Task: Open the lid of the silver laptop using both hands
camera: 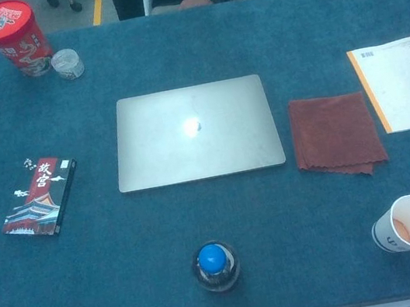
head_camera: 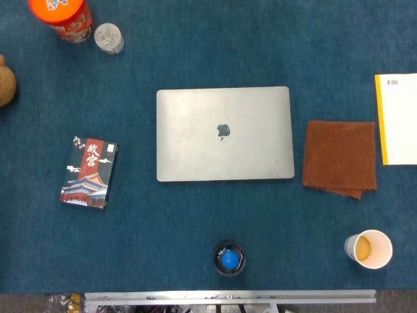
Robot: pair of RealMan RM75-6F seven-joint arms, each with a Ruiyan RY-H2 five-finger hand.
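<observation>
Silver laptop [head_camera: 223,134] closed flat, mid-table. Brown cloth [head_camera: 339,157] just beside right edge; book [head_camera: 90,173] well left; bottle [head_camera: 229,258] near front. Neither robot hand visible; state unknowable.

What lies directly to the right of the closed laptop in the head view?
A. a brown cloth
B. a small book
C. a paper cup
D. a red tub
A: the brown cloth lies flat just beside the right edge of the laptop, apart from it.
</observation>
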